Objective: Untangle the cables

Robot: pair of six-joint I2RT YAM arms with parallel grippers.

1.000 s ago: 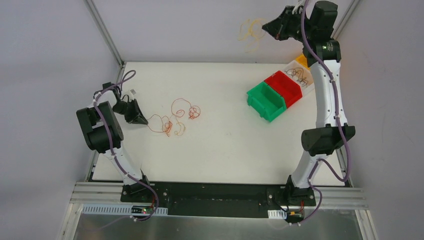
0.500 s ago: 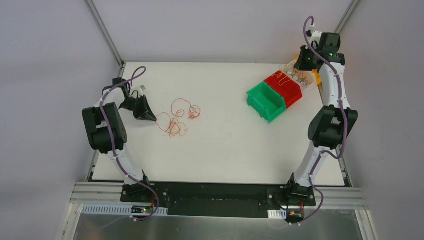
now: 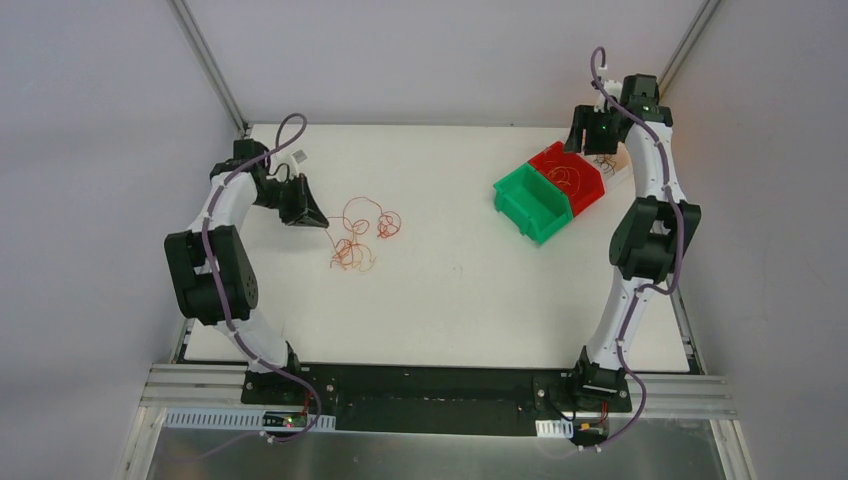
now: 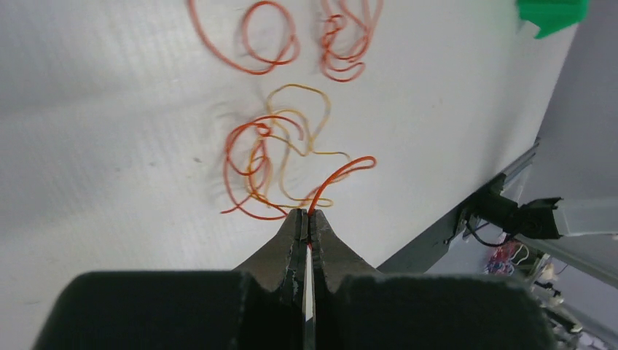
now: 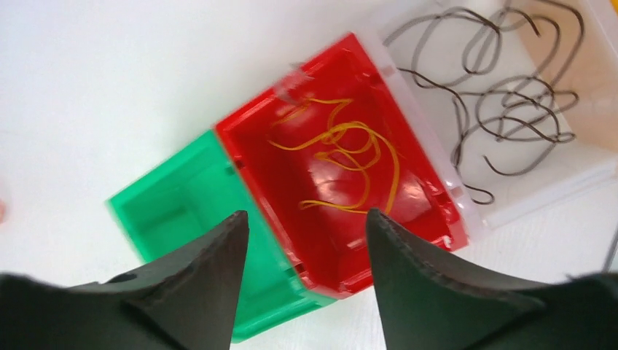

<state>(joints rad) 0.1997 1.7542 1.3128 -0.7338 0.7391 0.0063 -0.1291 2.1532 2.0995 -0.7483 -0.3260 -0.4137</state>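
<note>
A tangle of thin red and orange cables [image 3: 357,238] [image 4: 273,164] lies on the white table, left of centre. My left gripper [image 3: 322,222] [image 4: 309,216] sits at the tangle's left edge, shut on a red-orange cable that arcs out from its tips. More red loops [image 4: 266,40] lie beyond the tangle. My right gripper [image 3: 590,150] [image 5: 306,226] hangs open over the red bin [image 3: 548,155] [image 5: 262,175], nothing between its fingers. A yellow cable [image 5: 350,157] lies loose inside that bin. Dark brown cables [image 5: 503,95] rest in a clear bin [image 5: 539,186] beside it.
A green bin [image 3: 530,225] [image 5: 167,211] with nothing in it adjoins the red one on its left. The three bins sit in a diagonal row at the table's back right. Metal frame posts stand at the table's back corners.
The right gripper came down from high above the back edge to the red bin and opened. The yellow cable it carried now lies in the bin. The left gripper shifted right and back with its cable.
</note>
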